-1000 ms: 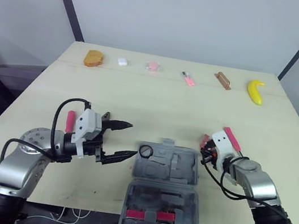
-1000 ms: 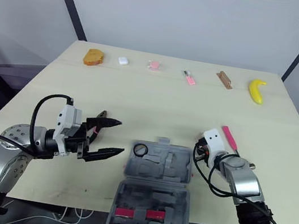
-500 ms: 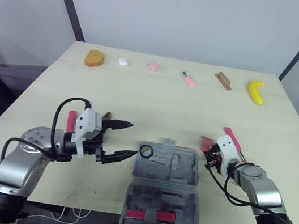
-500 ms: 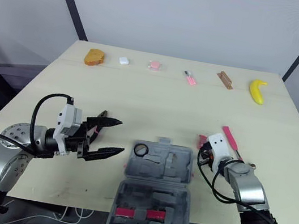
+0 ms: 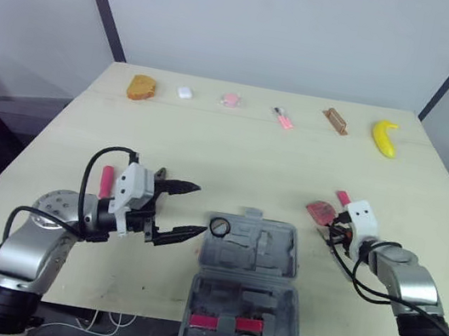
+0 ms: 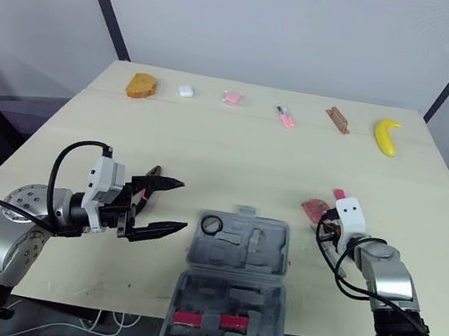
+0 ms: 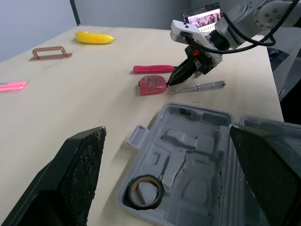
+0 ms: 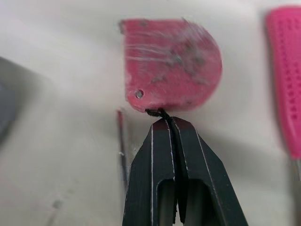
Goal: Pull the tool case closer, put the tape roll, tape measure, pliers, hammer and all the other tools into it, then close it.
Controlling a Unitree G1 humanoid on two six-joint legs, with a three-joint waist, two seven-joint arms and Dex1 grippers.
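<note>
Tape measure (image 8: 171, 63), red and D-shaped, lies flat on the bench (image 5: 236, 153) right of centre in the head view, just right of the open tool case (image 5: 273, 262). Right hand (image 8: 165, 120) is pinched together on its small black tab. Left hand (image 5: 200, 210) hangs spread wide, lower left. The shell looks hard, smooth and probably light. That tab looks flimsy, so a grip across the flat body seems safer.

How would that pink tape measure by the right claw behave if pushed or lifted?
The tape measure lies on its flat side, so it should slide, not roll. Its glossy shell looks rigid, maybe slippery. The right claw, shut on its black tab, would likely drag it along.
</note>
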